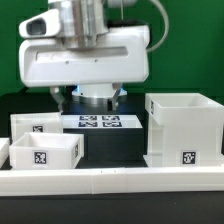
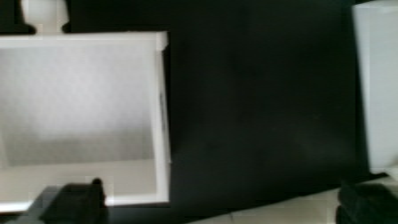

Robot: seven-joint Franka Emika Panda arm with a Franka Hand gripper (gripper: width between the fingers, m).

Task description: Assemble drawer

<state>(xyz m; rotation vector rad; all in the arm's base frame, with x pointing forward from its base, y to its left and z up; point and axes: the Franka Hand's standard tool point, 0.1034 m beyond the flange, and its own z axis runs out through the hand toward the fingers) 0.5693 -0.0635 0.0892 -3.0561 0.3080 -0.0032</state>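
While the end effector [image 2: 217, 200] hangs spread apart, a tray [image 2: 80, 100] lies beneath it. The casing [image 1: 183, 128] stands beside it

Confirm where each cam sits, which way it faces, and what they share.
Exterior view: low beside the table, facing across the rail, a tray and the casing toward the arm; shows the gripper from outside.
Wrist view: on the wrist, looking down into an open white box on the table; shows both fingertips, wide apart.
Shared: the gripper; the box is likely a tray, which I cannot tell.
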